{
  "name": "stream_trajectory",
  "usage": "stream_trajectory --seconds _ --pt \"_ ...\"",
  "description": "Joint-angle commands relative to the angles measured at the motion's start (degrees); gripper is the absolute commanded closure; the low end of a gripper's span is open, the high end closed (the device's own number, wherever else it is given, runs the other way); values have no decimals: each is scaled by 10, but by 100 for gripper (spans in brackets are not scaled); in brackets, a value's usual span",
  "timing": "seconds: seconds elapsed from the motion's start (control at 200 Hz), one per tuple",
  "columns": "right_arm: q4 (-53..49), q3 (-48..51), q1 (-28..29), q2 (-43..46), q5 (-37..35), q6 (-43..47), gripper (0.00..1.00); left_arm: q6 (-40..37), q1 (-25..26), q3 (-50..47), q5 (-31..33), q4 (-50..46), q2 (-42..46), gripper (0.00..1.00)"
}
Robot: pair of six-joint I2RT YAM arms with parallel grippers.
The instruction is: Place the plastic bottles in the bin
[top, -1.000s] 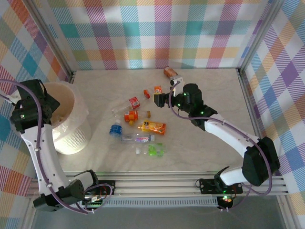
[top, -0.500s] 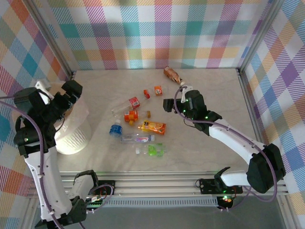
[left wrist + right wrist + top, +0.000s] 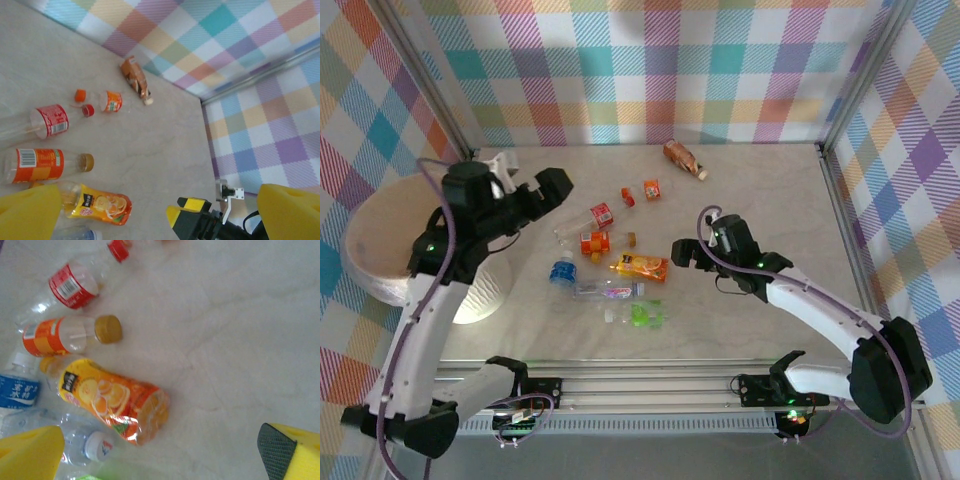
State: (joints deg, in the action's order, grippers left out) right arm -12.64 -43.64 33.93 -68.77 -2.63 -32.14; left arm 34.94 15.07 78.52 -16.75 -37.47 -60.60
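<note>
Our left arm (image 3: 415, 330) rises tall from its base at the near left edge and bends over the table (image 3: 770, 200), crossing in front of the bin (image 3: 485, 292). The left gripper (image 3: 532, 180) hangs high with its jaws spread wide and nothing between them. Our right arm (image 3: 810, 300) lies low and stretched towards the middle. The right gripper (image 3: 681, 254) is just as wide open and empty.

The bin stands at the far left, beside the left arm. We see its pale peach inside but cannot tell what lies in it.

The plastic bottles (image 3: 605, 290) lie scattered mid-table, between the two grippers. The yellow-orange juice bottle (image 3: 640, 266) lies on its side just beside the right gripper's fingers. Left of it lie the orange-labelled bottle (image 3: 592, 243), the red-labelled bottle (image 3: 588, 219) and the blue-labelled bottle (image 3: 561, 270). A green bottle (image 3: 646, 315) lies nearer us. The brown bottle (image 3: 680, 156) lies apart by the far wall.
</note>
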Motion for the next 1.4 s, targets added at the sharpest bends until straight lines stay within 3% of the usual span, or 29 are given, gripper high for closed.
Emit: stream_trajectory --seconds 0.0,0.16,0.465,0.64,0.96,1.105,1.395 --pt "-24 14 12 -3 46 -48 0 -5 37 -6 34 48 -25 0" --pt "25 -1 40 -53 161 68 0 -9 71 0 59 48 -56 0" --pt "-96 -126 47 -191 175 519 1 -13 73 -35 110 12 -34 0" --pt "-150 -193 47 -277 209 671 4 -23 72 -46 140 -17 -12 0" --pt "-151 -267 47 -368 148 760 7 -21 73 -58 163 -38 -2 0" --pt "-148 -285 48 -388 160 763 7 -14 72 -66 167 -33 -3 0" --pt "-132 -282 49 -422 142 763 18 -1 73 -77 142 -7 -31 0"
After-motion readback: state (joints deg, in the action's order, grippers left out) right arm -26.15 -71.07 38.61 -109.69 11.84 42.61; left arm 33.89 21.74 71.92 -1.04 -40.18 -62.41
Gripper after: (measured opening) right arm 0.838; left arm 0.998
